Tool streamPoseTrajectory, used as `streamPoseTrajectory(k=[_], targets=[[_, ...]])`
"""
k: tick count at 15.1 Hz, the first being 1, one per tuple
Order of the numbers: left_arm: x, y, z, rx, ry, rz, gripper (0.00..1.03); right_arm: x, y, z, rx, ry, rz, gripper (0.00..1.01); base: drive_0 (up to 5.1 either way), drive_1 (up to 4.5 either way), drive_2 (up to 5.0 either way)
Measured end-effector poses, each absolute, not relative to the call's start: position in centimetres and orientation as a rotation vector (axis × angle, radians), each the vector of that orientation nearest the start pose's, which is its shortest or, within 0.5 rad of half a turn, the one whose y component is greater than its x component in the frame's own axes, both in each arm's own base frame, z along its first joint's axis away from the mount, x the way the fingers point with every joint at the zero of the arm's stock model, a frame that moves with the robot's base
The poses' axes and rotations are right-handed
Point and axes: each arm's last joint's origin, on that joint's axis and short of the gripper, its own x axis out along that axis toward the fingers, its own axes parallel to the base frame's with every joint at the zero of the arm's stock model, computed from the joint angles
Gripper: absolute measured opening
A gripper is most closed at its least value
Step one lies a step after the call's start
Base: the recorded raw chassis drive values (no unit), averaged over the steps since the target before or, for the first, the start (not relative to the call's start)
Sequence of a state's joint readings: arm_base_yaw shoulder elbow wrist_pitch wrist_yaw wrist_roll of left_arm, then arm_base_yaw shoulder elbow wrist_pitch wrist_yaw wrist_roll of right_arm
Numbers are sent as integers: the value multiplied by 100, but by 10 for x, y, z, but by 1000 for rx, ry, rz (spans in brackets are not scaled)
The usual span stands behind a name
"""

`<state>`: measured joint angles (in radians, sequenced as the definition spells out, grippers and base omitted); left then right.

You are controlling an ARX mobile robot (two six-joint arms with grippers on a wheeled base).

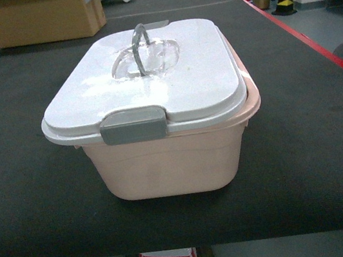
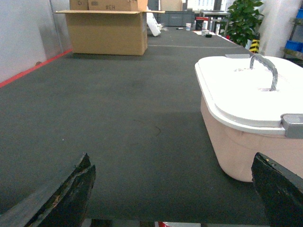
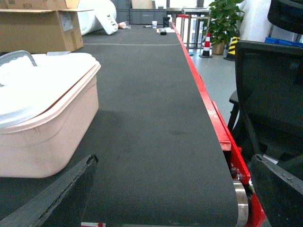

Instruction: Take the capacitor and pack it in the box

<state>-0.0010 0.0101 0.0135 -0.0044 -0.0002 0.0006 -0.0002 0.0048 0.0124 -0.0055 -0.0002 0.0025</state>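
The left tool point(image 2: 173, 189) is held partly open and the right tool point(image 3: 173, 191) wide apart at the fingertips, nothing gripped.

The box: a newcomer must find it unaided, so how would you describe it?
On the long dark conveyor belt, nearest the robot, sits the box: a pale pink tub under a white lid with a grey clasp and handle. The brown cardboard carton stands farther back.

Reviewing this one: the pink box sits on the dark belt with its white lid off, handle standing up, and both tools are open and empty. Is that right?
Not quite. The white lid is on the pink box, not off; the head view shows it seated with the grey clasp at the front. The handle does stand up, and the left tool and right tool are open and empty.
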Motion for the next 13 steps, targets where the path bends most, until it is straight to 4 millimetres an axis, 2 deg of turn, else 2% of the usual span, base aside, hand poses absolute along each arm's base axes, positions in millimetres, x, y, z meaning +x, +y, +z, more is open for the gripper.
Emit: streamPoseTrajectory(k=[13], targets=[[98, 0, 167, 1, 1, -1, 98, 97, 0, 167, 2, -2, 0, 98, 0, 0, 0]])
